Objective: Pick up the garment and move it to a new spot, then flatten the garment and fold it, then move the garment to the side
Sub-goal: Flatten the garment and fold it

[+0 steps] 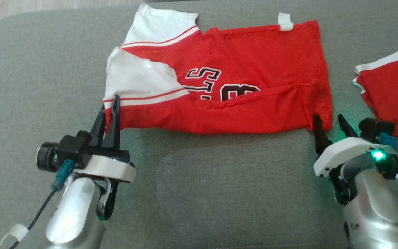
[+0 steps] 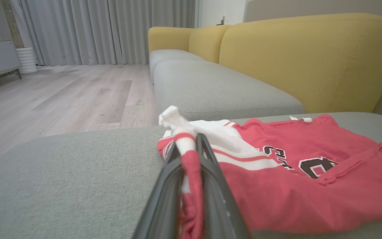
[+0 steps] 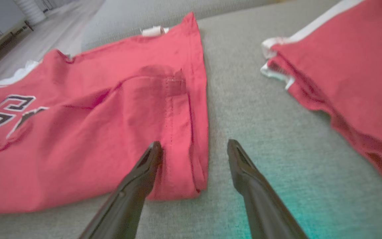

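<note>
Spread over the grey seat cushion (image 1: pixel 202 180): the garment (image 1: pixel 254 58), red, with white sleeves at the left gripper's end and the hem at the right gripper's end. Folded in part, the long edge nearest both grippers turned up over the chest and hiding the lower half of the black, white-outlined lettering. A small white tag (image 1: pixel 285 21) at the far edge, ahead of the right gripper.

Held at its near sleeve-end corner, just under the striped sleeve trim, by the left gripper (image 1: pixel 115 100): fingers pressed together, pinching the cloth. Seen from the left wrist as a bunched red-and-white fold standing up between the two dark fingers and poking out past their tips.

At the opposite near corner, by the hem, the right gripper (image 1: pixel 329 117): fingers spread wide, gripping nothing. Left fingertip over the stitched hem edge, right fingertip over bare cushion just beside it; contact with the cloth impossible to tell. Green glow from its wrist on the cushion beneath.

To the right of the right gripper, a second red cloth (image 1: pixel 392 86) with white edging, apart from the garment, a strip of cushion between.

Far ahead of the left gripper: a yellow sofa back (image 2: pixel 310 56), pale wooden floor (image 2: pixel 61 96), grey curtains (image 2: pixel 111 30).
</note>
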